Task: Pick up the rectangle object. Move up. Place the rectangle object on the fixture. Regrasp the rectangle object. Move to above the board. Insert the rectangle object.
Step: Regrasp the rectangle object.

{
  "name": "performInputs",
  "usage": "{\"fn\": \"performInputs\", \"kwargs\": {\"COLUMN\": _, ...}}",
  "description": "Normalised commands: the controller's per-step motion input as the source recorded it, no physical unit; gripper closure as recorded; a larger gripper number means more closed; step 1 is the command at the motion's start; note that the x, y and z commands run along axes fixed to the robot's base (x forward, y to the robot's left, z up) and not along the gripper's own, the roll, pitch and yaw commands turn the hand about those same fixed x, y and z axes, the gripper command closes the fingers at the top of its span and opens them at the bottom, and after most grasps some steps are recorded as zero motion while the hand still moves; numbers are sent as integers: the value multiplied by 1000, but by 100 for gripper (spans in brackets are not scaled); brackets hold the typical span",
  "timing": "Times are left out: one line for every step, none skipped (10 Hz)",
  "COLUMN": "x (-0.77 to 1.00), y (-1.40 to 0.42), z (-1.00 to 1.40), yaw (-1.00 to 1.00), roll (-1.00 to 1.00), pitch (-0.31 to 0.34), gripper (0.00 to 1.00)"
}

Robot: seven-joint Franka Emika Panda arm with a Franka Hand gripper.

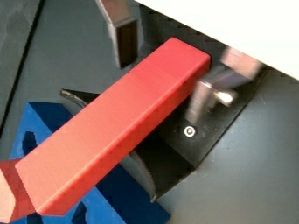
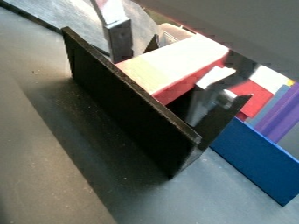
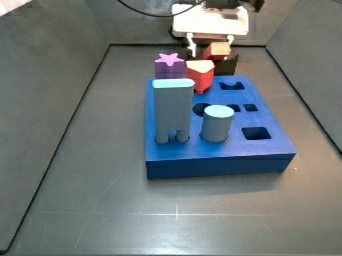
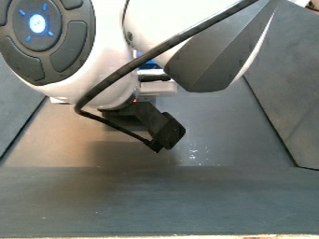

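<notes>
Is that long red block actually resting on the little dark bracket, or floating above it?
Touching. In a wrist view the rectangle object lies on the fixture, behind its wall. The gripper straddles it, one finger beside it.

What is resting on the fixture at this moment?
The rectangle object lies tilted across the fixture, with the gripper at its far end. Its underside contact with the fixture is covered.
</notes>
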Motion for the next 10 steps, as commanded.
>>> {"fn": "performInputs", "kwargs": {"x": 0, "y": 0, "z": 1000, "yaw": -51, "roll": -20, "pitch": -38, "gripper": 0}}
{"fn": "performInputs", "kwargs": {"x": -2, "y": 0, "z": 1000, "yaw": -48, "roll": -20, "pitch": -35, "gripper": 0}}
{"fn": "performInputs", "kwargs": {"x": -23, "y": 5, "z": 1000, "yaw": -21, "roll": 2, "pitch": -27, "gripper": 0}}
{"fn": "performInputs", "kwargs": {"x": -29, "y": -2, "z": 1000, "yaw": -1, "roll": 24, "pitch": -21, "gripper": 0}}
{"fn": "performInputs", "kwargs": {"x": -38, "y": -4, "z": 1000, "yaw": 17, "roll": 45, "pitch": -4, "gripper": 0}}
{"fn": "performInputs", "kwargs": {"x": -41, "y": -3, "z": 910, "yaw": 25, "roll": 53, "pitch": 10, "gripper": 0}}
{"fn": "performInputs", "kwargs": {"x": -43, "y": -6, "z": 735, "yaw": 25, "roll": 61, "pitch": 25, "gripper": 0}}
{"fn": "performInputs", "kwargs": {"x": -42, "y": -5, "z": 562, "yaw": 23, "roll": 64, "pitch": 38, "gripper": 0}}
{"fn": "performInputs", "kwargs": {"x": -38, "y": -3, "z": 326, "yaw": 16, "roll": 68, "pitch": 51, "gripper": 0}}
{"fn": "performInputs", "kwargs": {"x": -6, "y": -1000, "z": 887, "yaw": 26, "roll": 1000, "pitch": 62, "gripper": 0}}
